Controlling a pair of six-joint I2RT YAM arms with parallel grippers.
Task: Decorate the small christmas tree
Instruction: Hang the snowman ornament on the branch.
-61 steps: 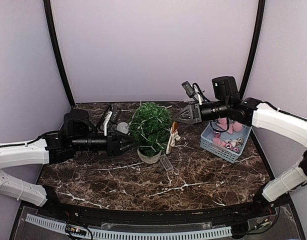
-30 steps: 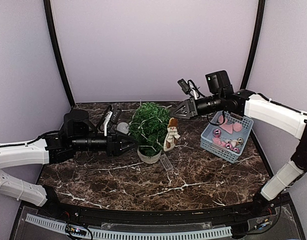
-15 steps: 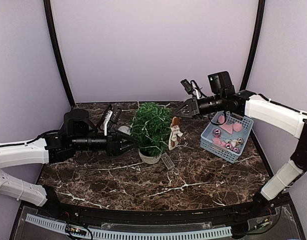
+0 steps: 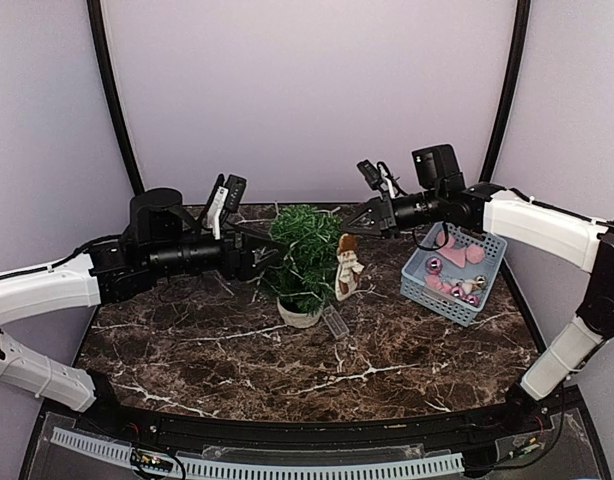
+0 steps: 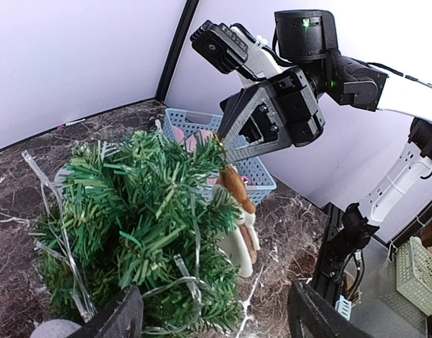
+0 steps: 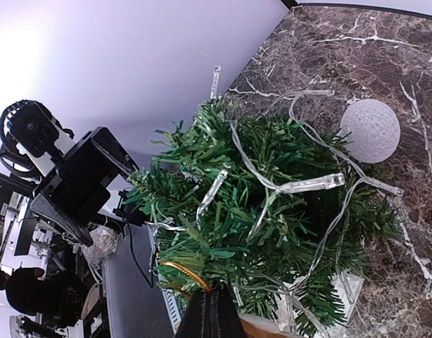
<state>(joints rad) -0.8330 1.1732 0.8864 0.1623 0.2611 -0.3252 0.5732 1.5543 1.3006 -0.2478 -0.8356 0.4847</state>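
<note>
The small christmas tree (image 4: pixel 305 255) stands mid-table in a pale pot (image 4: pixel 299 315), wound with a clear light string (image 6: pixel 300 184). My left gripper (image 4: pixel 259 258) is at the tree's left side. In the left wrist view its fingers (image 5: pixel 114 317) stand wide apart, open, with the tree's (image 5: pixel 138 225) lower foliage between them. My right gripper (image 4: pixel 359 222) is shut on the gold loop (image 6: pixel 181 271) of a cream and brown doll ornament (image 4: pixel 347 268). The ornament (image 5: pixel 237 211) hangs against the tree's upper right branches.
A blue basket (image 4: pixel 452 270) with pink and silver ornaments sits at the right. A white ball (image 6: pixel 371 130) lies on the marble by the tree's left side. A small clear plastic piece (image 4: pixel 332 322) lies at the pot's right side.
My left gripper has opened wider and lifted from pot height to the tree's upper left side. The right gripper has shifted slightly with the ornament still hanging from it.
</note>
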